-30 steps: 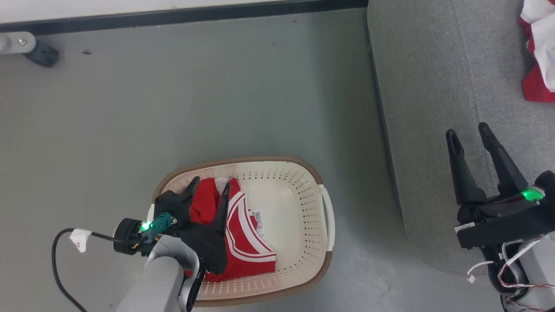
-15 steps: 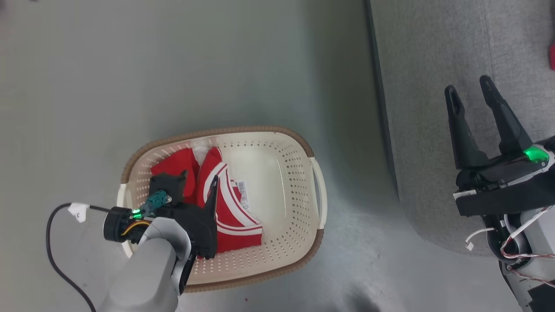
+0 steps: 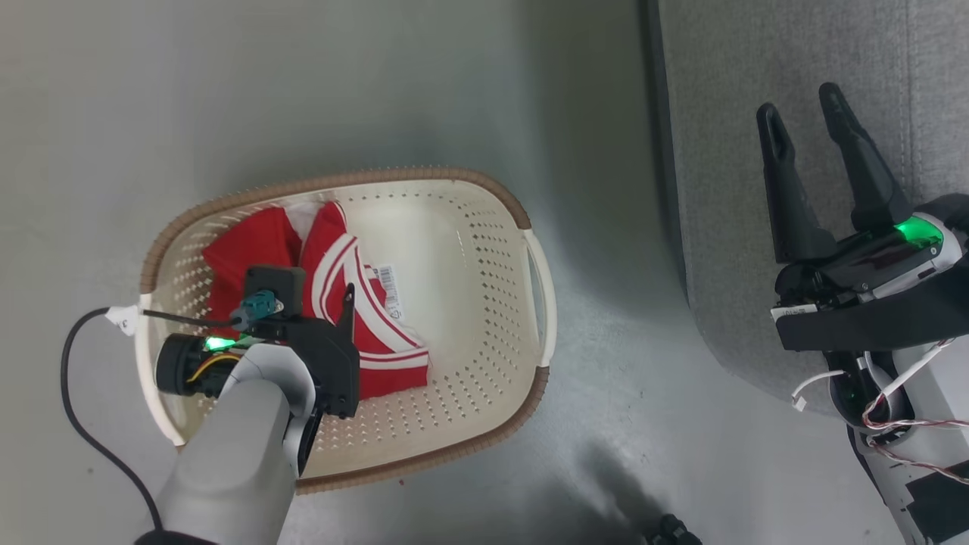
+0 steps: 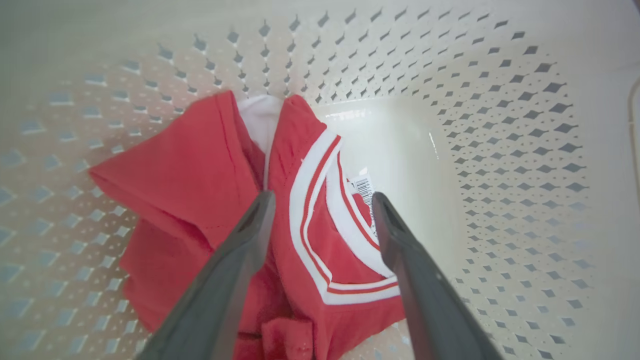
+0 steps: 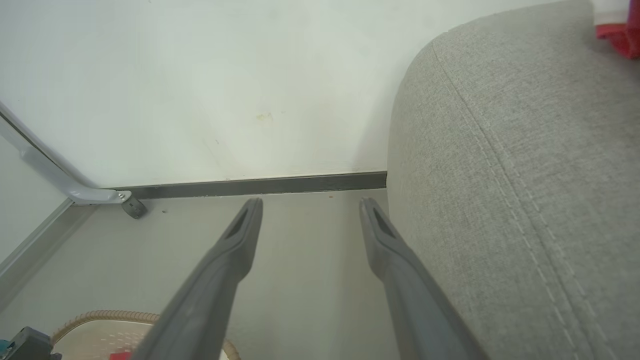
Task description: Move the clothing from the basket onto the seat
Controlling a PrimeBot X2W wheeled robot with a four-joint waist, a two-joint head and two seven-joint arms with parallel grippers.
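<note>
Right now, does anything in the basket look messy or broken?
A little. The red clothing is bunched up at one end of the basket, not folded, and a white barcode tag shows on it. The basket itself looks whole and upright, and nothing is spilled.

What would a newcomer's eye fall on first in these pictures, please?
The red clothing stands out first, bright against the cream basket at the head view's left. The left gripper is open inside the basket, above the clothing's white-striped trim. At the right, the right gripper is open near the grey seat.
</note>
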